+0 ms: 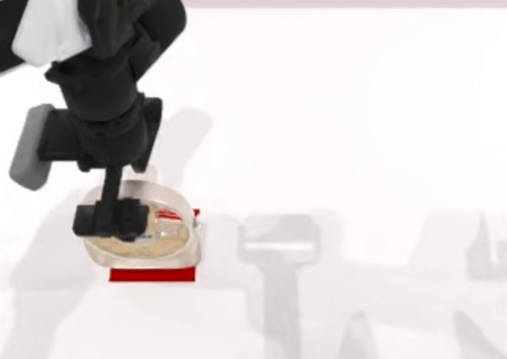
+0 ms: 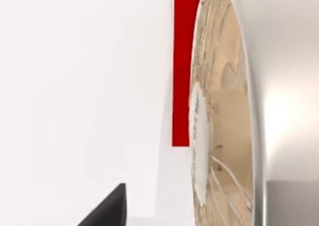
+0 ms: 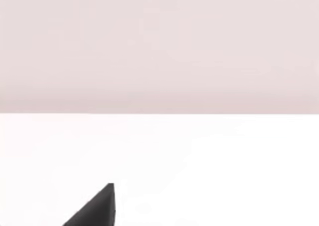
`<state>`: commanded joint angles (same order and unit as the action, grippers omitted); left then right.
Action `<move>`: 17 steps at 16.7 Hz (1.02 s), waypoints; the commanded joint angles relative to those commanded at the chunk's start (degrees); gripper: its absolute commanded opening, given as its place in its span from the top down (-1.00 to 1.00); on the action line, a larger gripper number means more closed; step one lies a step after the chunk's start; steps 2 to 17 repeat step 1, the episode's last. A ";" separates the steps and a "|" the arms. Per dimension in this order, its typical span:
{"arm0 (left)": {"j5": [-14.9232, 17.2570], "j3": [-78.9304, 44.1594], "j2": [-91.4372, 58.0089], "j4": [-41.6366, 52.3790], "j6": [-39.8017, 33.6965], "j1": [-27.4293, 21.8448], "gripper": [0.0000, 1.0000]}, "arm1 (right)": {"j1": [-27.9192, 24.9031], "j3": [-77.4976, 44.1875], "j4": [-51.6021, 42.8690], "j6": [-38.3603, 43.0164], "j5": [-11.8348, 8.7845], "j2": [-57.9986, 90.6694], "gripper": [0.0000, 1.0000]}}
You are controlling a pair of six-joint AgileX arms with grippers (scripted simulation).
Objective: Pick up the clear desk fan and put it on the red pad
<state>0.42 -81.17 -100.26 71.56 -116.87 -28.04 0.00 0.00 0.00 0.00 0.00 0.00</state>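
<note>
The clear desk fan [image 1: 150,236] is seen lying over the red pad [image 1: 152,274] near the left side of the white table [image 1: 356,137], toward the front. Most of the pad is covered by the fan; a red strip is left showing along the fan's front edge, and a small red corner is seen at its right. Whether the fan is resting fully on the pad or held just above it cannot be told. The fan's translucent housing and beige interior are visible from above.

The left gripper [image 1: 111,219] is positioned directly over the left part of the fan, its dark fingers lowered onto the housing. The fingers appear closed against the fan's rim, though the contact itself is hidden by the gripper body.

In the left wrist view, the fan [image 2: 219,116] is shown edge-on and very close, with its pale hub facing the pad [image 2: 182,66] beside it.

The right arm is out of the top view; only a dark finger tip [image 3: 94,208] over bare table is shown by its wrist camera.
</note>
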 joint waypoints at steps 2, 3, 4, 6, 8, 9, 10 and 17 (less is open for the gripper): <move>0.00 0.00 0.00 0.00 0.00 0.00 -1.00 | 0.00 0.00 0.00 0.00 0.00 0.00 -1.00; 0.00 0.00 0.00 0.00 0.00 0.00 -1.00 | 0.00 0.00 0.00 0.00 0.00 0.00 -1.00; 0.00 0.00 0.00 0.00 0.00 0.00 -1.00 | 0.00 0.00 0.00 0.00 0.00 0.00 -1.00; 0.00 0.00 0.00 0.00 0.00 0.00 -1.00 | 0.00 0.00 0.00 0.00 0.00 0.00 -1.00; 0.00 0.00 0.00 0.00 0.00 0.00 -1.00 | 0.00 0.00 0.00 0.00 0.00 0.00 -1.00; 0.00 0.00 0.00 0.00 0.00 0.00 -1.00 | 0.00 0.00 0.00 0.00 0.00 0.00 -1.00; 0.00 0.00 0.00 0.00 0.00 0.00 -1.00 | 0.00 0.00 0.00 0.00 0.00 0.00 -1.00; 0.00 0.00 0.00 0.00 0.00 0.00 -1.00 | 0.00 0.00 0.00 0.00 0.00 0.00 -1.00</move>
